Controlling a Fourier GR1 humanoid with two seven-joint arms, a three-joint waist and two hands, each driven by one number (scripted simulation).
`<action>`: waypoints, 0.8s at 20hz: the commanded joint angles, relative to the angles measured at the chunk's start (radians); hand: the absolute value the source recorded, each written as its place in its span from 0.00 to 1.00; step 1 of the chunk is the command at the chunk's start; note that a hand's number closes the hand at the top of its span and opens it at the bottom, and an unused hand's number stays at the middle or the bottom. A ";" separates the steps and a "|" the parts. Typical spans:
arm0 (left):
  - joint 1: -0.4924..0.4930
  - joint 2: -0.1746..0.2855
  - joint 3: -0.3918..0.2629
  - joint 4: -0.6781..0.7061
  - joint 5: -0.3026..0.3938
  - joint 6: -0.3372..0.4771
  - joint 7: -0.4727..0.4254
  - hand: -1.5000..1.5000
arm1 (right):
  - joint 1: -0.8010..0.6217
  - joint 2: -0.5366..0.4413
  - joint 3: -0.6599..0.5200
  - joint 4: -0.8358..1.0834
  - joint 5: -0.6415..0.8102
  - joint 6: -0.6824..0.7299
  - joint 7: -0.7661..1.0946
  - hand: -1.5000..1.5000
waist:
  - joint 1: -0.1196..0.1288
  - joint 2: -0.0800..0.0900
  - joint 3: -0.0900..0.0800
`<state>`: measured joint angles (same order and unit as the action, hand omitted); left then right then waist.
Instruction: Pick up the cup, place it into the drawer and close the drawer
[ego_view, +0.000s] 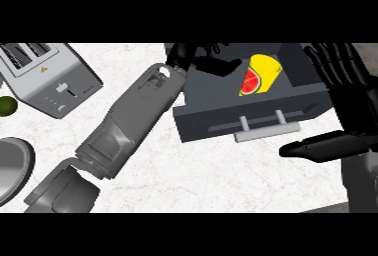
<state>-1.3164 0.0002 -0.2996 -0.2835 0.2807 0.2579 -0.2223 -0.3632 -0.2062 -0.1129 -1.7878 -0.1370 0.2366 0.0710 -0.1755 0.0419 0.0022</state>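
Yellow cup (266, 67) (red watermelon print), dark grey drawer (221, 120), white speckled counter (221, 170).

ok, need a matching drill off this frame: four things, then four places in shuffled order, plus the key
Things
1. toaster
2. cup
3. green fruit
4. right hand

Places
A. on the counter, at the view's left edge
B. right of the drawer, fingers straight
C. inside the open drawer
D. upper left of the counter

Pairs: 1-D, 2-C, 3-A, 4-B
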 joint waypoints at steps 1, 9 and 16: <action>0.021 0.000 -0.039 -0.015 0.043 0.005 -0.015 0.00 | -0.025 0.010 0.022 0.002 0.000 0.008 -0.008 0.00 | -0.032 0.007 0.000; 0.058 0.000 0.006 -0.126 0.215 -0.013 -0.147 0.00 | -0.076 0.027 0.143 0.025 -0.173 0.218 0.007 1.00 | -0.054 0.014 -0.002; 0.049 0.000 0.055 -0.129 0.318 0.027 -0.240 0.00 | -0.014 -0.111 0.279 -0.002 -0.125 0.386 0.145 1.00 | 0.022 -0.016 -0.003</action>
<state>-1.2599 0.0000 -0.2630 -0.4056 0.5483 0.2581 -0.4274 -0.3997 -0.2518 0.0962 -1.7691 -0.2972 0.5458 0.1542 -0.1800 0.0391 -0.0006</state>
